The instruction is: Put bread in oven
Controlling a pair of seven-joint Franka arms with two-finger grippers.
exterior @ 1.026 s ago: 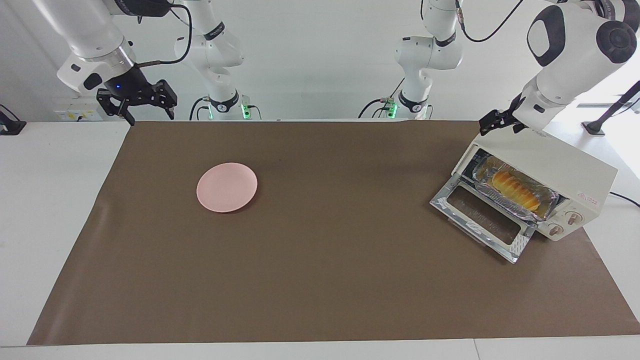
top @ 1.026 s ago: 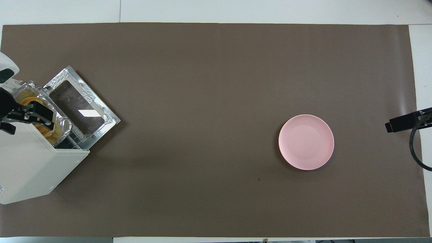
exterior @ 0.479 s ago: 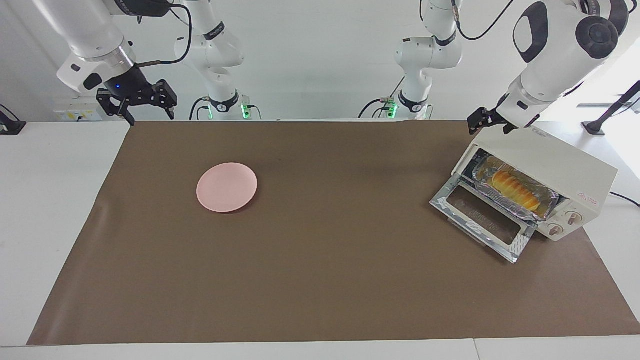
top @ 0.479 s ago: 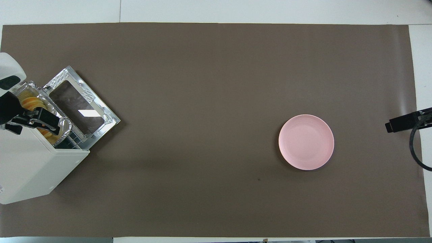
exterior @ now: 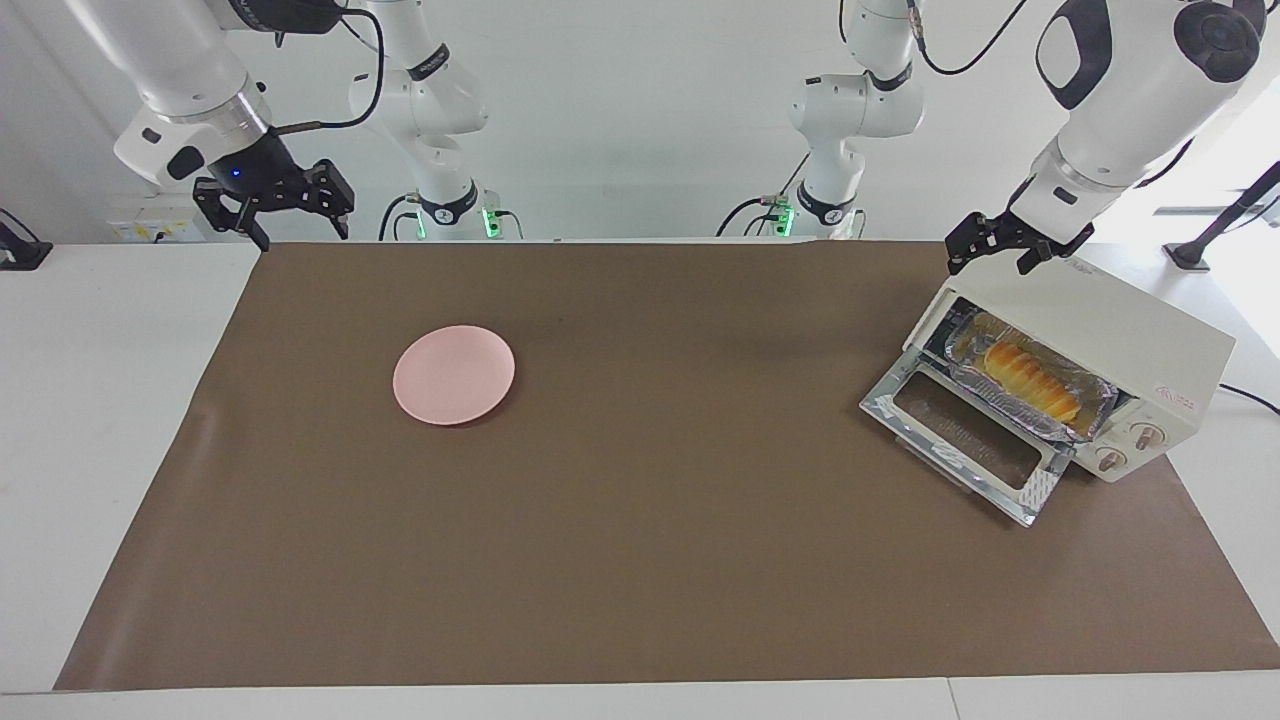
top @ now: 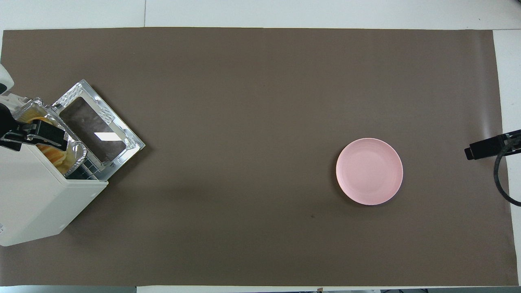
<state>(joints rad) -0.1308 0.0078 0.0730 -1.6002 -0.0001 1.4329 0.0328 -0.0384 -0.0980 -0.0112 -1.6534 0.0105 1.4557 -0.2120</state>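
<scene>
Facing view:
Bread (exterior: 1031,383): you see it on foil tray (exterior: 1092,408) inside oven (exterior: 1100,345), door (exterior: 960,442) down.
Left tool (exterior: 1003,252): over oven top, w/ nothing held; can't tell finger gap.
Right tool (exterior: 274,212): fingers spread, empty, waiting at desk (exterior: 620,560) corner.
Overhead view:
Plate (top: 369,171): 3 o'clock.
Oven (top: 36,203): 9 o'clock.

A round pink plate (exterior: 454,374) lies on the brown mat (exterior: 640,560) toward the right arm's end of the table.
</scene>
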